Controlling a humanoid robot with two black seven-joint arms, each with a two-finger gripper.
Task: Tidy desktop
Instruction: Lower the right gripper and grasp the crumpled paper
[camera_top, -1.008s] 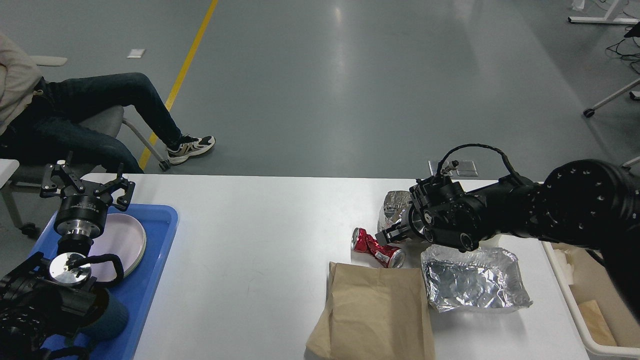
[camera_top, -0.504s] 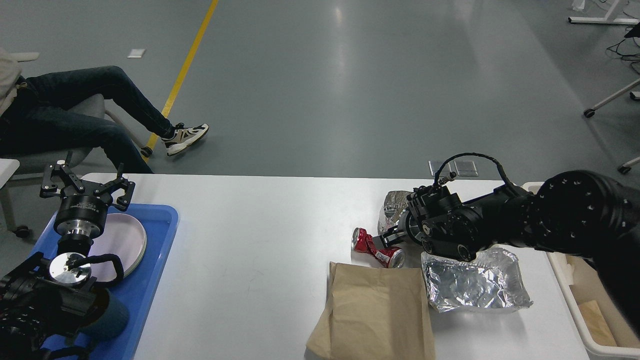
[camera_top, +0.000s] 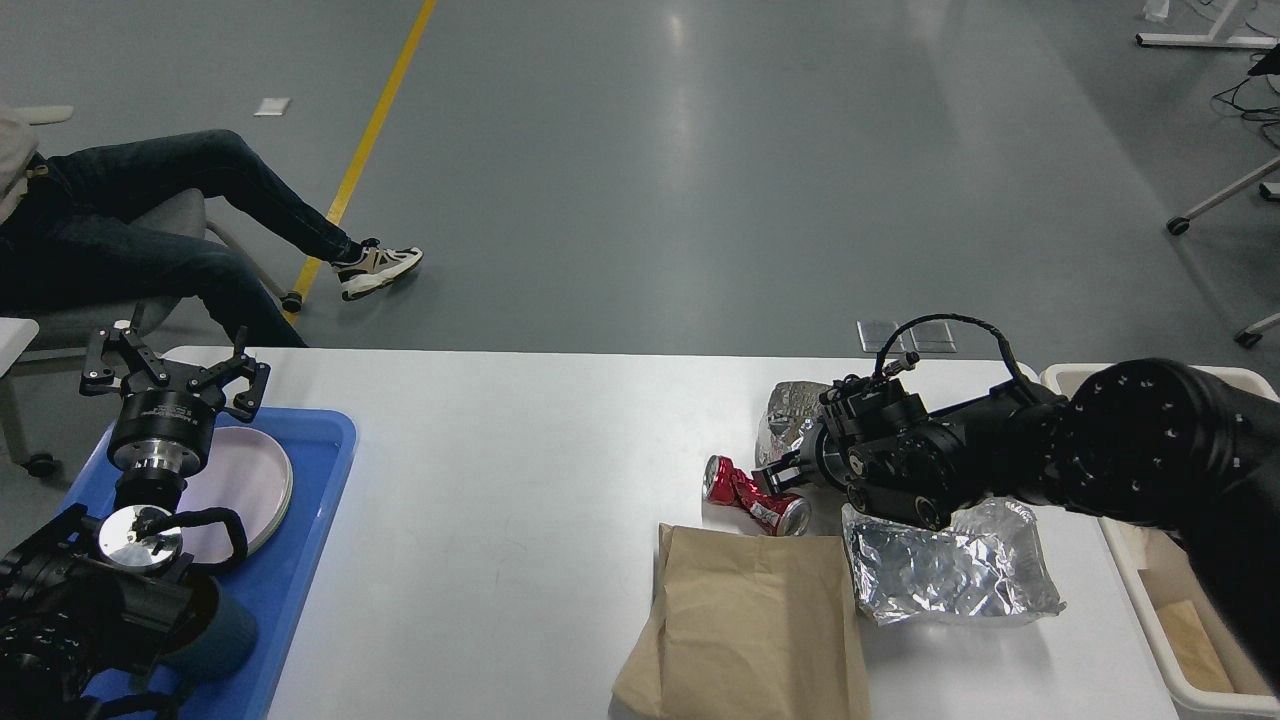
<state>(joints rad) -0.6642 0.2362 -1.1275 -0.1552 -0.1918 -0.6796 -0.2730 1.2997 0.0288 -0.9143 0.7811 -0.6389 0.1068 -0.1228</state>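
Observation:
The white desktop (camera_top: 520, 450) spans the view. On its right part lie a crushed red can (camera_top: 738, 492), a brown paper bag (camera_top: 750, 625), a flat silver foil bag (camera_top: 950, 570) and a crumpled foil wad (camera_top: 792, 412). My right gripper (camera_top: 778, 478) comes in from the right and sits low at the can's right end, its dark fingers touching or just over it; the gap between them does not show. My left gripper (camera_top: 172, 372) stands open above the blue tray (camera_top: 310, 520), holding nothing.
A pale round plate (camera_top: 245, 485) lies in the blue tray. A cream bin (camera_top: 1165, 640) stands at the desktop's right edge with brown paper inside. A seated person's legs (camera_top: 200, 200) and a chair are beyond the far left corner.
My right arm has dropped a little and its gripper has stayed at the red can's right end. The seated person's legs shifted. My left arm stayed still.

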